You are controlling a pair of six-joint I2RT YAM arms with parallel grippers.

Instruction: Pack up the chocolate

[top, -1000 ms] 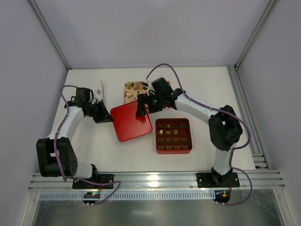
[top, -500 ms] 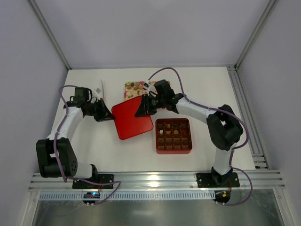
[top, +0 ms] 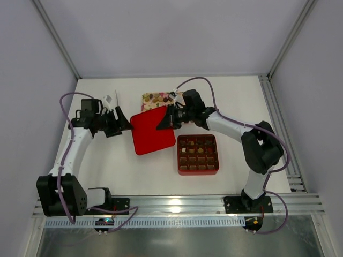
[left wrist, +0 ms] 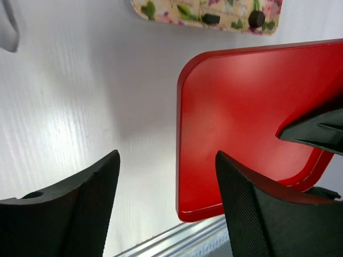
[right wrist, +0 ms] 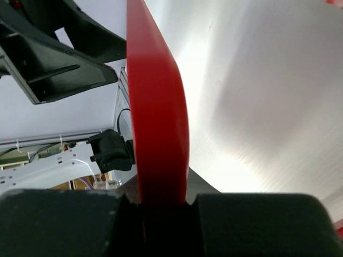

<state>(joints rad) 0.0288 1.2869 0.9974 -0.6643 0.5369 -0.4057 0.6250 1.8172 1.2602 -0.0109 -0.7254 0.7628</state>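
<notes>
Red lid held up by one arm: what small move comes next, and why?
Probably the left gripper should keep opening and back away from the free edge of the red lid. The right gripper pinches the opposite edge, the lid is tilted, and the left gripper's open fingers frame the free edge, so backing away would clear it.

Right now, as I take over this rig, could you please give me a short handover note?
The right gripper is shut on the edge of the red lid, holding it tilted beside the red box.
The left gripper is open by the lid's left edge.
Most of the chocolate lies on the flowered tray behind the lid; some box cells look filled.
Left to do: fill the remaining cells, then probably fit the lid.
</notes>
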